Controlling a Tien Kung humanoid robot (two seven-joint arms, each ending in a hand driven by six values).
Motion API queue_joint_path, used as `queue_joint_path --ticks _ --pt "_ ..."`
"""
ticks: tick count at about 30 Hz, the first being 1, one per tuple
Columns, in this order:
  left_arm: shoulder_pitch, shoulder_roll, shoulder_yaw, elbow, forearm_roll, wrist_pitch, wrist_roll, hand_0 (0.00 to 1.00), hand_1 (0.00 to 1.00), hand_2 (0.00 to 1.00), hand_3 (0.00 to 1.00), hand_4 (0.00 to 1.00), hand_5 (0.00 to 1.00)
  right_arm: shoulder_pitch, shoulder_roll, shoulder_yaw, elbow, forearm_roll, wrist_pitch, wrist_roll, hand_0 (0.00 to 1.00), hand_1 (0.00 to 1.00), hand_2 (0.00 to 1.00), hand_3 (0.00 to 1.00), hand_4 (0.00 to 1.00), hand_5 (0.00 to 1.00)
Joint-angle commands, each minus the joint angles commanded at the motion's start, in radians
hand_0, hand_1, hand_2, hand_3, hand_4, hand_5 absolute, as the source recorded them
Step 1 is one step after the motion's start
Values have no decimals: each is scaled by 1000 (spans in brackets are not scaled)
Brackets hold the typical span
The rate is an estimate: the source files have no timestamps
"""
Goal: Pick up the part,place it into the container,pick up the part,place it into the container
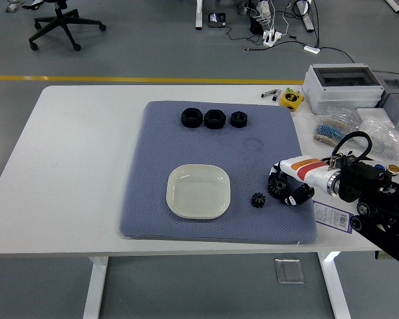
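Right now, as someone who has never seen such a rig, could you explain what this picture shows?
The one current picture comes from a camera on the robot's head, looking down over a white table. A blue mat lies on it, carrying a pale square dish, three black nuts at the far edge, and two black gears. The robot's right hand, white with an orange stripe, reaches in from the right and curls round the larger gear; it seems to be grasping it, not yet lifted. The smaller gear lies free beside it. The left arm is out of view. Boxes and clutter sit at the far right.
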Motion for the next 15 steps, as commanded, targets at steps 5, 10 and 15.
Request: queue_joint_path --ticks 5,10,15 --pt "0 0 -2 0 3 0 1 842 790 820 585 508 756 -4 -4 2 -6 24 -8 6 268 422 482 478 612 111" --pt "0 0 -2 0 3 -1 1 842 791 820 585 507 758 -9 -13 18 10 40 -3 2 181 366 451 468 628 123" --pt "0 0 -5 0 5 -1 1 842 791 820 584 506 758 -9 -24 42 55 32 1 -6 155 352 445 471 634 144"
